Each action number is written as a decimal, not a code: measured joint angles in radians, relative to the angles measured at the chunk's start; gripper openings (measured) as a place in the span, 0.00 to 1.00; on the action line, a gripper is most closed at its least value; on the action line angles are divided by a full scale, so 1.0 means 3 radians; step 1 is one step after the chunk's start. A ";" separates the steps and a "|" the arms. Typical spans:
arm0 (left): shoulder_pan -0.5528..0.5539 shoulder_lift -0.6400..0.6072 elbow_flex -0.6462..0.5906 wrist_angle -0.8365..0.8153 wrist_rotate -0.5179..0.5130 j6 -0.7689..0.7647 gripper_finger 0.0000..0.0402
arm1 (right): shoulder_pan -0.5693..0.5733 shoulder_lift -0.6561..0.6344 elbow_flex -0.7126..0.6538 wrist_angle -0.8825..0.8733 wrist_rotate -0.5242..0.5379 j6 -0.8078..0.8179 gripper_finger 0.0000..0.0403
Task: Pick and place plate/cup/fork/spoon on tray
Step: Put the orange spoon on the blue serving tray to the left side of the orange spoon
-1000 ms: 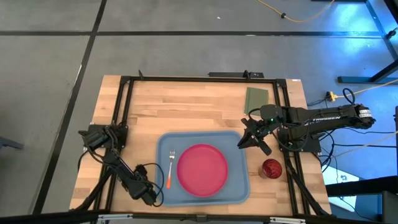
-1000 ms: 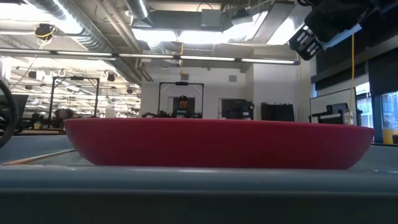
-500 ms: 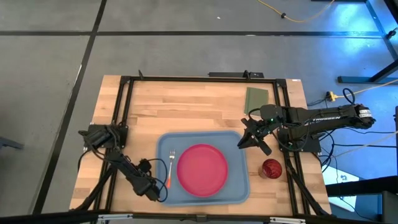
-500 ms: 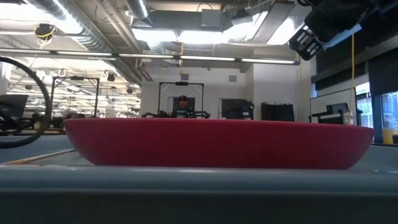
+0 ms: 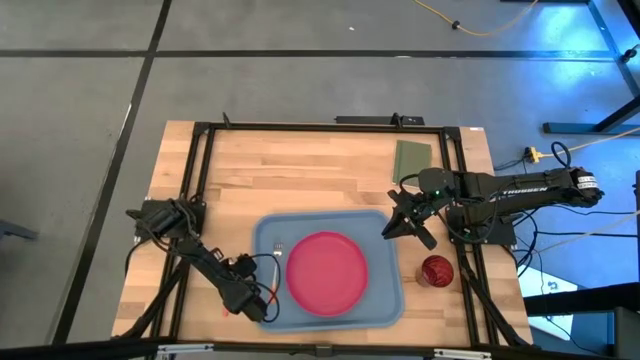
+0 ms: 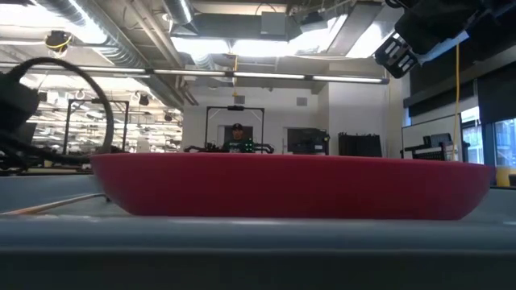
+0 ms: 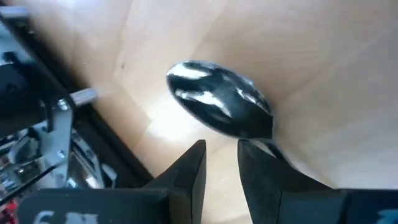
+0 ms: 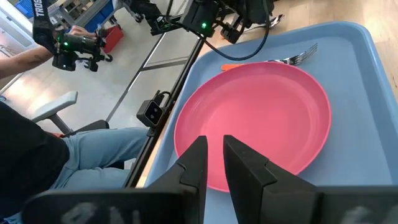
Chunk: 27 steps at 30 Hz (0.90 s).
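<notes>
Hiding the fork (image 5: 277,249): left gripper (image 5: 262,303).

The tray (image 5: 390,290) lies at the surface's (image 5: 300,175) near edge with the plate (image 5: 325,272) at its middle. The fork (image 5: 277,250) shows by the tray's left rim, partly under the left end effector (image 5: 262,305). The right end effector (image 5: 397,222) hovers above the tray's far right corner. The cup (image 5: 437,270) stands off the tray toward the right edge; a green pad (image 5: 411,158) lies near the far right corner.
</notes>
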 joint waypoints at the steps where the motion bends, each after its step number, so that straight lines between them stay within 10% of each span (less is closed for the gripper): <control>1: 0.0000 -0.0005 0.0044 -0.0113 0.0040 -0.0002 0.21 | 0.0000 0.0000 0.0000 0.0000 0.0000 0.0000 0.14; 7: -0.0003 -0.0173 0.0477 -0.0812 0.0128 -0.0159 0.21 | 0.0000 0.0000 0.0000 -0.0003 0.0000 -0.0001 0.14; 16: -0.0134 -0.0333 0.1125 -0.0324 -0.0080 -0.1589 0.21 | 0.0000 0.0000 0.0000 -0.0004 0.0000 -0.0013 0.14; 27: -0.0591 -0.0323 0.0536 0.0270 -0.0072 -0.3170 0.22 | 0.0000 0.0000 0.0000 -0.0004 0.0000 -0.0029 0.14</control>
